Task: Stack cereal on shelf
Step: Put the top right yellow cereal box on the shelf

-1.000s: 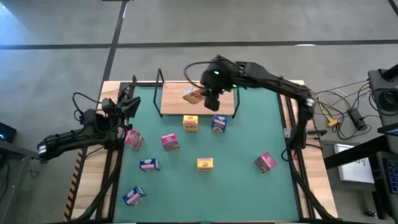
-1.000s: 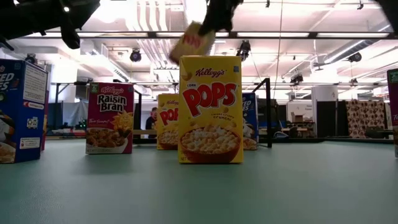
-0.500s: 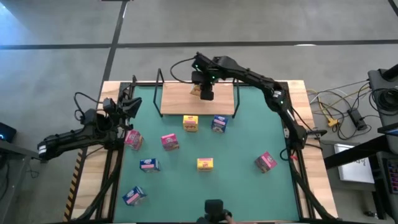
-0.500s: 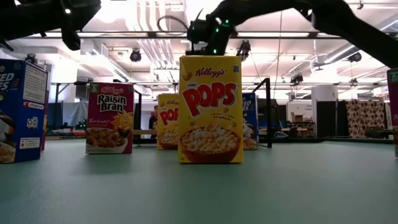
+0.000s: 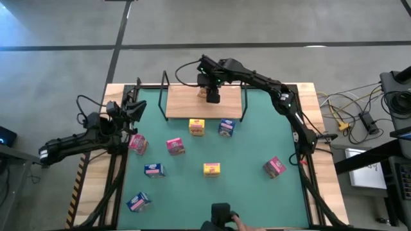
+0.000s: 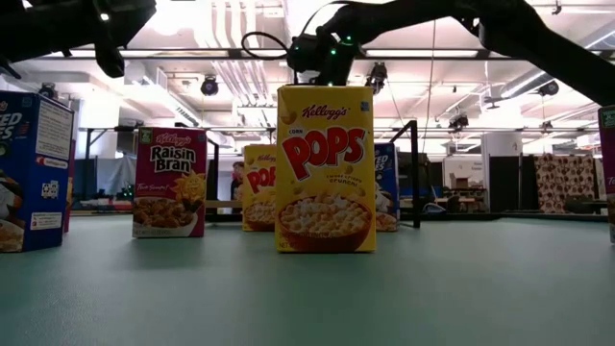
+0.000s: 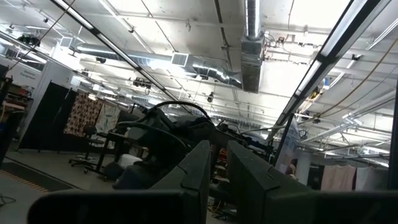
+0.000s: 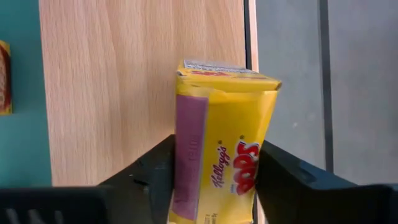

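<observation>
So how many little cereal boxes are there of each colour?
Yellow boxes: 3, one at the shelf
Pink boxes: 3
Blue boxes: 3
Total: 9

Overhead, table-level, right wrist cameras — sharing shelf (image 5: pixel 204 102).

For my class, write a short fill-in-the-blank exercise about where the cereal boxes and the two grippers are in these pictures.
1. The right gripper has a ____ cereal box between its fingers.
2. That box is over the light-wood ____, not the green mat.
3. On the mat lie eight boxes: three pink, three blue and ____ yellow.
4. The left gripper waits at the table's left edge with its fingers ____.

Missing words: yellow; shelf; two; shut
</observation>
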Available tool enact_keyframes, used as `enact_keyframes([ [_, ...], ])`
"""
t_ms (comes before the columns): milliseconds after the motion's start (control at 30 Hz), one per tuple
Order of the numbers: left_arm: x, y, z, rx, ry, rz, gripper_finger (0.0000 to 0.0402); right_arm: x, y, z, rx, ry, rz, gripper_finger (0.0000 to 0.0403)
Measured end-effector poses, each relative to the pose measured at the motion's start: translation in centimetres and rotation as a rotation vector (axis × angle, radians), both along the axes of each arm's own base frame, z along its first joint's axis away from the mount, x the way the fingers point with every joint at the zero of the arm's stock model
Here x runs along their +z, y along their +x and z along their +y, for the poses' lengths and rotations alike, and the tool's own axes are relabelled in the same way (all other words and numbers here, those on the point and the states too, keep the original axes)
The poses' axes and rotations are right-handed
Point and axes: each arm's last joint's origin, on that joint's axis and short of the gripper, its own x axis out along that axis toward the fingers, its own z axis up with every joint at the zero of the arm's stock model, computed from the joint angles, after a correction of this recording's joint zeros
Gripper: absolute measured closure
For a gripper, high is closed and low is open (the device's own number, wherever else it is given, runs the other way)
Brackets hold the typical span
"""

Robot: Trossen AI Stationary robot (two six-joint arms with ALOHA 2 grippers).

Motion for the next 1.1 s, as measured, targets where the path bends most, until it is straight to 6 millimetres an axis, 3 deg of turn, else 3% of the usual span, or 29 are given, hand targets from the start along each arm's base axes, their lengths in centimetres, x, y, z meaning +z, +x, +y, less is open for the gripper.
enact_keyframes([
  [233, 0.0, 0.0, 0.0, 0.0, 0.0, -0.001, 0.0364, 0.2, 0.3, -0.2, -0.002, -0.019, -0.037, 0.0165],
  [433, 0.0, 0.0, 0.0, 0.001, 0.0, -0.002, 0.0364, 0.5, 0.5, -0.3, -0.019, -0.029, -0.077, 0.0146],
  [700, 0.0, 0.0, 0.0, 0.002, 0.0, -0.002, 0.0364, 0.4, 0.5, -0.8, -0.072, -0.009, -0.108, 0.0158],
  [1100, 0.0, 0.0, 0.0, 0.006, -0.001, -0.001, 0.0364, 0.3, 0.2, -1.3, 0.043, -0.101, -0.037, 0.0172],
])
